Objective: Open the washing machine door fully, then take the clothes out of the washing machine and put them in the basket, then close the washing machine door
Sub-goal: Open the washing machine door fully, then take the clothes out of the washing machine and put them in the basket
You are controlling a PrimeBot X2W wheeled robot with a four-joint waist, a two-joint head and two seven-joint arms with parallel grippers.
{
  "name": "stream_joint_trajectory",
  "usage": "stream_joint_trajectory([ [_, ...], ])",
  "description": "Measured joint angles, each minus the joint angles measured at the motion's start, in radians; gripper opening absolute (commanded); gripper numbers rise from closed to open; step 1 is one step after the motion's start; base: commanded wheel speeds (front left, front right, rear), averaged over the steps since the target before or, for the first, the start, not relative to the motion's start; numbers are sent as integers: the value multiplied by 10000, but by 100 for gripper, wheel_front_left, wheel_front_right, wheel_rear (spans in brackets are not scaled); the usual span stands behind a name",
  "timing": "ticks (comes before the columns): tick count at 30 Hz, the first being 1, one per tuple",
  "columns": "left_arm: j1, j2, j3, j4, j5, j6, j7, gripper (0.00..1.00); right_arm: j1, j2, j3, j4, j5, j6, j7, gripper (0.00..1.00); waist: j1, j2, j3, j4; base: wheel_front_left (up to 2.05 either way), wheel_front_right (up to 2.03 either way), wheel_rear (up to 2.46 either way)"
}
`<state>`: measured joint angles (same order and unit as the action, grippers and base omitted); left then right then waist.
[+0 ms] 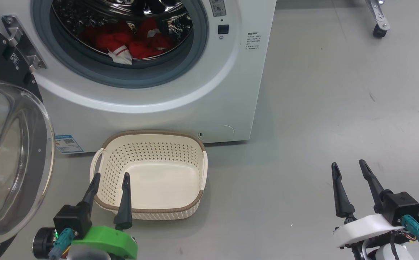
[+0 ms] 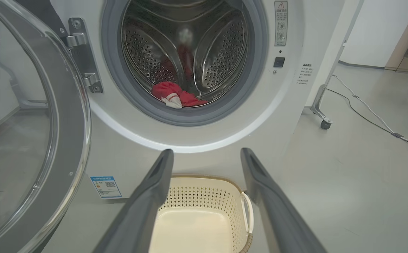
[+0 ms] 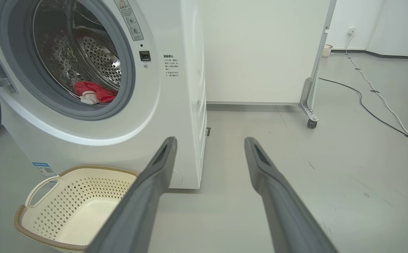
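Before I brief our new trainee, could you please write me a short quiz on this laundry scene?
1. Which is nearer the cream basket: the left pincer or the right pincer?
2. True or false: the washing machine door stands open.
3. The red clothes lie: A in the basket, B in the steel drum, C on the door.
Key: 1 left pincer; 2 true; 3 B.

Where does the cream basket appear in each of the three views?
Head view: the basket is at the lower centre-left, on the floor before the washing machine.
Left wrist view: the basket is at the bottom centre.
Right wrist view: the basket is in the lower left corner.
Shared landmark: the red clothes in the drum above it.
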<state>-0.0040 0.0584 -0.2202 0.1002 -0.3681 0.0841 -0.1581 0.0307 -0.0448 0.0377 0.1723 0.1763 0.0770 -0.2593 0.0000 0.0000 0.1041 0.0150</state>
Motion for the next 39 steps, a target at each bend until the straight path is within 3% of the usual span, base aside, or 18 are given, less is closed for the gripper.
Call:
stream_joint_trajectory([
  [39, 43, 0, -121, 136, 4, 44, 151, 100, 258, 36, 98, -127, 155, -107, 0, 100, 0, 0, -351, -114, 2, -2, 0],
])
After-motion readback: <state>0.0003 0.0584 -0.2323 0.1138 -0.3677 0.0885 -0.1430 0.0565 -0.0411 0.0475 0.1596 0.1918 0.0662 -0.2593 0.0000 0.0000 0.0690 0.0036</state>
